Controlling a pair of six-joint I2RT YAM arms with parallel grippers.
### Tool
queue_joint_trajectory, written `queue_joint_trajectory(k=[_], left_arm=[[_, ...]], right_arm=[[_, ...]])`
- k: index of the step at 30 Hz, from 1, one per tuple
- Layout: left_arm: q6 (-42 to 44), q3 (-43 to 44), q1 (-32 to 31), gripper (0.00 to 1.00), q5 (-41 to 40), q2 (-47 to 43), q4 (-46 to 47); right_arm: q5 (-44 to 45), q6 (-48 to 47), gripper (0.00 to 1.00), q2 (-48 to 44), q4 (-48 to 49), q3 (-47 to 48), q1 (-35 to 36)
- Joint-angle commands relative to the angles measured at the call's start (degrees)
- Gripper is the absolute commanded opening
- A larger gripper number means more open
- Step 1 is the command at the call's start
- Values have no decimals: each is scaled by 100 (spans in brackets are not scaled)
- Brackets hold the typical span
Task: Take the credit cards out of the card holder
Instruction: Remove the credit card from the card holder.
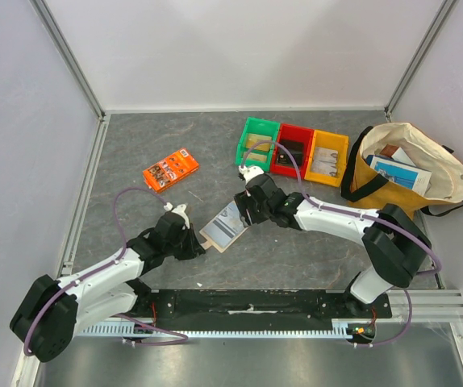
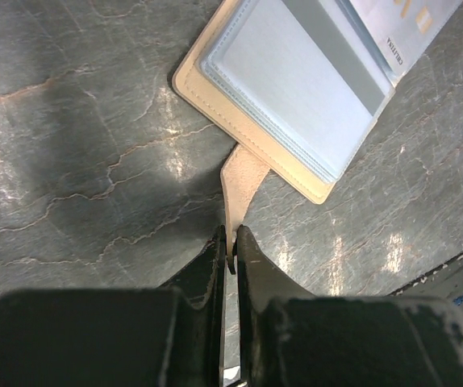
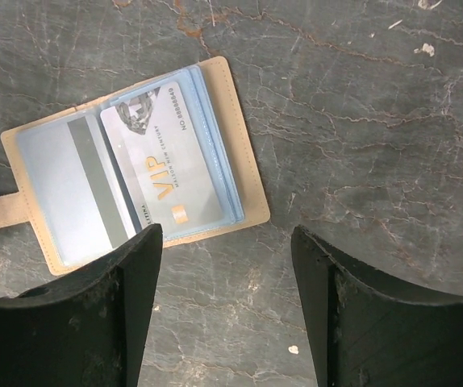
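Between the arms on the grey table [image 1: 159, 137], we see the card holder [image 1: 224, 228] lying open
Our right wrist view best shows the credit cards [image 3: 167, 169] sleeved inside, below the right gripper [image 3: 225, 242], spread wide and empty; the left wrist view best shows the left gripper [image 2: 230, 246] pinched tight on the tab [image 2: 244, 173]

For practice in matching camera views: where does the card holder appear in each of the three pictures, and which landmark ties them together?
Top external: the card holder lies open at centre, between both arms.
Left wrist: upper right, above the left gripper.
Right wrist: left of centre, beyond the open right gripper.
Shared landmark: its tan tab, pinched by the left gripper, clear in both wrist views.
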Motion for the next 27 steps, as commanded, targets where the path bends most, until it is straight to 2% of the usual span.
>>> queue_joint_trajectory(k=[1, 4, 6, 12, 18, 21, 27], left_arm=[[-150, 19, -18, 2, -373, -84, -99], [-211, 89, -9, 2, -575, -93, -134], [-212, 176, 17, 8, -830, -75, -169], [34, 747, 35, 35, -1419, -207, -617], [289, 1476, 44, 63, -1683, -348, -1030], [316, 1767, 44, 64, -1447, -365, -1005], [-149, 1882, 35, 64, -472, -32, -163]], right_arm=[[-6, -263, 71, -269, 26, 17, -8], [-481, -413, 68, -164, 87, 78, -9], [-648, -449, 66, -41, 114, 148, -9], [-1088, -440, 59, 214, 439, 236, -9], [-1387, -467, 46, 548, 667, 360, -149], [-1615, -422, 38, 653, 808, 360, -272], [-2063, -282, 26, 829, 1037, 202, -457]])
